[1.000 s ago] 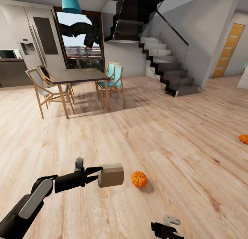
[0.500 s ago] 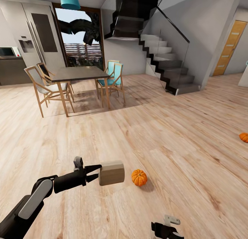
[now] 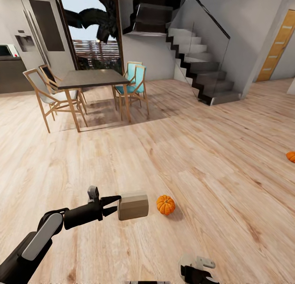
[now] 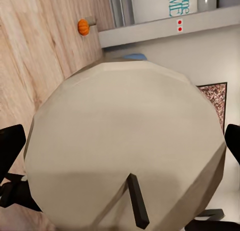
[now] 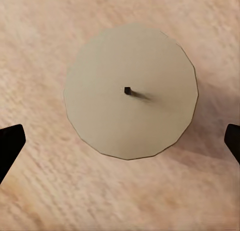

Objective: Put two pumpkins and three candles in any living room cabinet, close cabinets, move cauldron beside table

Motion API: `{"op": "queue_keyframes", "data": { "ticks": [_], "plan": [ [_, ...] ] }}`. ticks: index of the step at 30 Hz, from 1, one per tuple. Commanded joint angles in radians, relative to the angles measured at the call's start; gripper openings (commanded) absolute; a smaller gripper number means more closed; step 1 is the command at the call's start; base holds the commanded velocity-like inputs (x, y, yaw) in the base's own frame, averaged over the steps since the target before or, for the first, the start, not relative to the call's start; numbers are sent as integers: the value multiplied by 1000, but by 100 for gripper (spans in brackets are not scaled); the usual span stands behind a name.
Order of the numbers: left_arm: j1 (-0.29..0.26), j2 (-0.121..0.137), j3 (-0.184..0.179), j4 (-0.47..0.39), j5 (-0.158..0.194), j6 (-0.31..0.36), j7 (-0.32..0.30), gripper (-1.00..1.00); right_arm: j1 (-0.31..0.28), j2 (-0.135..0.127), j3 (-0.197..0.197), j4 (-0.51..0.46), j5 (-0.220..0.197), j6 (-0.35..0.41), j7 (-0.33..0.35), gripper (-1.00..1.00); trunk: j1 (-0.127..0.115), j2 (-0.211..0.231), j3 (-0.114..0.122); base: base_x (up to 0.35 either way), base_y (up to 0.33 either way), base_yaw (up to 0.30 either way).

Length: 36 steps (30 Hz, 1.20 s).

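The left gripper (image 3: 114, 206) is holding a beige candle (image 3: 133, 206) out in front of the robot, above the wooden floor (image 3: 213, 173); its dark fingers are pressing on the sides of the candle, and in the left wrist view this candle (image 4: 125, 146) is sitting between the two fingertips with its wick toward the camera. The right gripper (image 5: 120, 141) is hanging over a second candle (image 5: 131, 91) that is standing upright on the floor, and its fingertips are spread wide on both sides without touching it, so this one is not yet grasped. One pumpkin (image 3: 165, 205) is lying on the floor just beside the held candle, and another pumpkin (image 3: 291, 156) is lying far to the right, at the edge of the head view. I am judging that the task is only at its beginning: one candle is in hand, one is about to be taken, and both pumpkins are waiting on the floor. No pumpkin or candle is inside a cabinet here. The dining table (image 3: 92, 78) with chairs is standing far ahead near the staircase (image 3: 200, 71). The storing, closing and cauldron steps are all remaining.
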Motion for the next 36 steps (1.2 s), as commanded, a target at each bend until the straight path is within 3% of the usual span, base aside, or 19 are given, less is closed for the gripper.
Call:
{"op": "queue_keyframes", "data": {
  "ticks": [1,14,36],
  "plan": [
    [-1,0,-1,0,3,3,-4,-100,-1,0,9,0,-10,-4,-5,100,0,-1,-5,0,0,0],
    [-1,0,-1,0,3,3,-4,-100,-1,0,9,0,-9,-4,-5,100,6,-4,-55,0,0,0],
    [-1,0,-3,-6,4,3,-4,-100,-1,1,10,0,-8,-2,-4,100,6,-4,-55,26,0,0]
  ]
}}
